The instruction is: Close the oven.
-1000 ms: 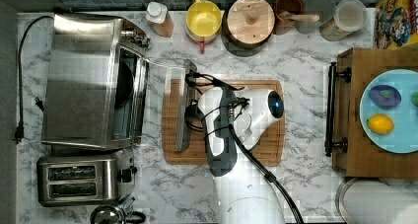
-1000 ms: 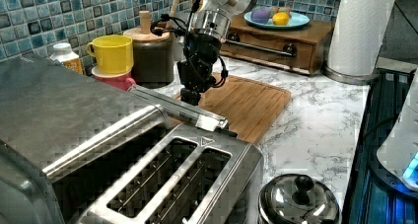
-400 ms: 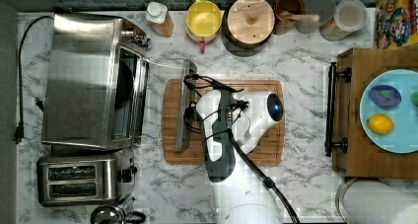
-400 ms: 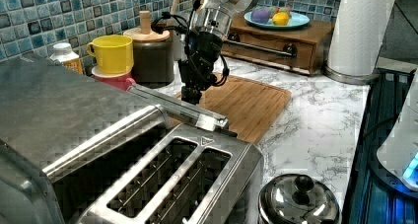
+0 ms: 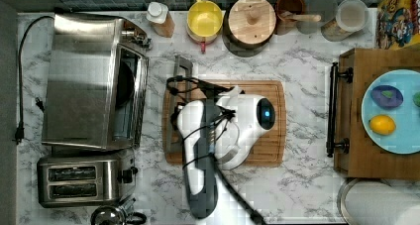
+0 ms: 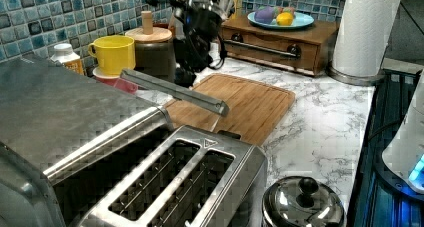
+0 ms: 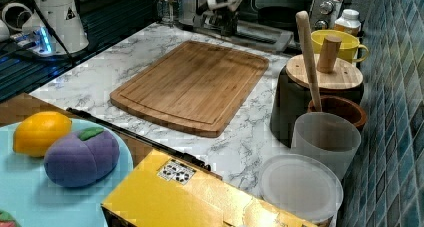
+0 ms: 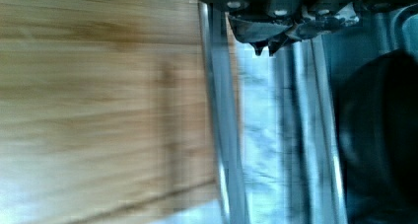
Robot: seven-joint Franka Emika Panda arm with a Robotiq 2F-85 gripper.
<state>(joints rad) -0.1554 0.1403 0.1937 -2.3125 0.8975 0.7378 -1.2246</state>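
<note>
The oven [image 5: 84, 81] is a steel box at the top view's left, with a black cord behind it. Its glass door hangs partly raised over the counter. The door's long bar handle [image 5: 171, 111] runs along the cutting board's near edge and shows as a tilted steel bar [image 6: 175, 91] in the left view. My gripper [image 6: 186, 78] sits right behind that bar, touching or nearly touching it. In the wrist view the gripper [image 8: 266, 44] is shut with nothing between its fingers, and the handle [image 8: 222, 135] runs beside it. The oven's dark inside [image 8: 379, 135] lies past the handle.
A two-slot toaster [image 5: 84, 183] stands beside the oven, with a kettle lid [image 6: 302, 207] near it. The wooden cutting board [image 5: 262, 150] lies under my arm. A bottle [image 5: 159, 17], yellow mug [image 5: 204, 19] and lidded jar [image 5: 250, 17] line the tiled wall. A wooden stand [image 5: 356, 111] is at the top view's right.
The door handle has risen off the board and swung toward the oven. My gripper has moved up and toward the oven with it.
</note>
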